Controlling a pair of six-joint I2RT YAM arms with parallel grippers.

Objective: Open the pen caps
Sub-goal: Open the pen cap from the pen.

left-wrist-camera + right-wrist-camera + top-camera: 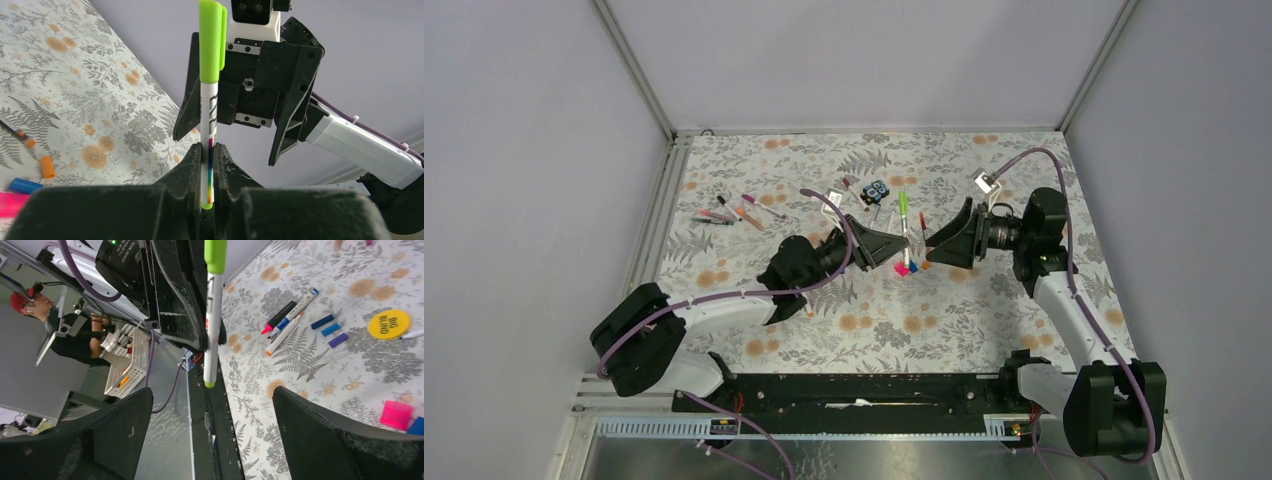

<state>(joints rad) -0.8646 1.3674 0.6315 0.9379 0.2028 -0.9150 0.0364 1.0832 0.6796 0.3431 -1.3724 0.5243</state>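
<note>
Pincer on left [208, 151] clamps green-capped pen [209, 107]; right pincer [212, 392] gapes wide, facing it.

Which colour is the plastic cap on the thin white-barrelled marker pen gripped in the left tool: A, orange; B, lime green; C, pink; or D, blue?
B: the left tool is shut on the thin white-barrelled marker pen, and the lime-green plastic cap sits on the pen's far end, in front of the open right tool.
</note>
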